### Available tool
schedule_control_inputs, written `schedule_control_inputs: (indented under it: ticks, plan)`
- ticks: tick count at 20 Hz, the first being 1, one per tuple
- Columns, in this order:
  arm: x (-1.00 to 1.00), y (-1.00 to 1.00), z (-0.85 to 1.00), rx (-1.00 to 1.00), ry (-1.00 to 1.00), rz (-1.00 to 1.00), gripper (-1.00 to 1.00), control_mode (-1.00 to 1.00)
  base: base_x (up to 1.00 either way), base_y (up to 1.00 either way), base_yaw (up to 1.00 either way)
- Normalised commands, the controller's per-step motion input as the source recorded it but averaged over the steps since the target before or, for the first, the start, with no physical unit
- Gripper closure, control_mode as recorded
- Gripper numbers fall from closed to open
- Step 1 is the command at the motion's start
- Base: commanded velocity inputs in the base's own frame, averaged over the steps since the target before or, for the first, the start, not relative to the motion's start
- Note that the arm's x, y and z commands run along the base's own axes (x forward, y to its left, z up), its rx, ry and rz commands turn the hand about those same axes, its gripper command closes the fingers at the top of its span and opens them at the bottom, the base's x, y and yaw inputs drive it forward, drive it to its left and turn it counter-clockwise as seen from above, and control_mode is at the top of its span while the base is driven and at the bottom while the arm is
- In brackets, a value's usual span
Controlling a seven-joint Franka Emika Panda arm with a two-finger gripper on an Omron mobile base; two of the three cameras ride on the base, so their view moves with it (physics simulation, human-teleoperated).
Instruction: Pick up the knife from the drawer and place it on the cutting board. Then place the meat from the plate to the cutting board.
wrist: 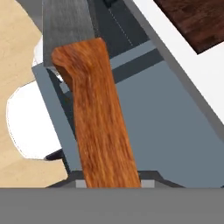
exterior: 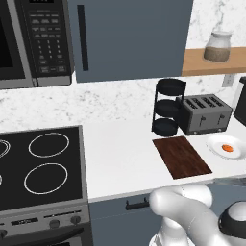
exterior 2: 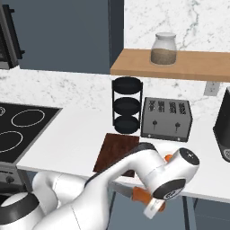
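The small kitchen knife (wrist: 94, 113), short silvery-grey blade and orange-brown wooden handle, sits clamped in my gripper (exterior 2: 150, 203), whose two fingers are closed on the handle. I hold it in the air above the slate-blue drawer (wrist: 144, 127), below the white counter's edge. It is stiff and probably light, but the smooth handle could twist between my pads, so a hold mid-handle, away from the blade, seems safest. Up on the counter lies the flat, dark reddish-brown wooden cutting board (exterior: 181, 156), and just beside it the round white plate (exterior: 216, 142) carrying the small orange-red lump of meat (exterior: 227, 148).
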Motion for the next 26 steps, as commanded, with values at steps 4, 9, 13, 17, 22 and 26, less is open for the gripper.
schedule_control_inputs:
  ticks: [4,9,13,17,22,26]
  plan:
    - [0.73,0.00,0.53,0.15,-0.10,-0.45,1.00,-1.00,0.00,0.00,0.00]
    - [1.00,0.02,0.41,0.19,0.00,-0.42,1.00,-1.00,0.00,0.00,0.00]
    - [1.00,0.73,0.04,0.09,0.02,-0.35,1.00,-1.00,0.00,0.00,0.00]
    - [0.70,1.00,0.00,0.00,0.01,-0.34,1.00,-1.00,0.00,0.00,0.00]
    - [0.31,0.98,-0.01,0.03,0.02,-0.42,1.00,-1.00,0.00,0.00,0.00]
    - [-0.22,0.74,0.00,0.09,0.11,-0.23,1.00,-1.00,0.00,0.00,0.00]
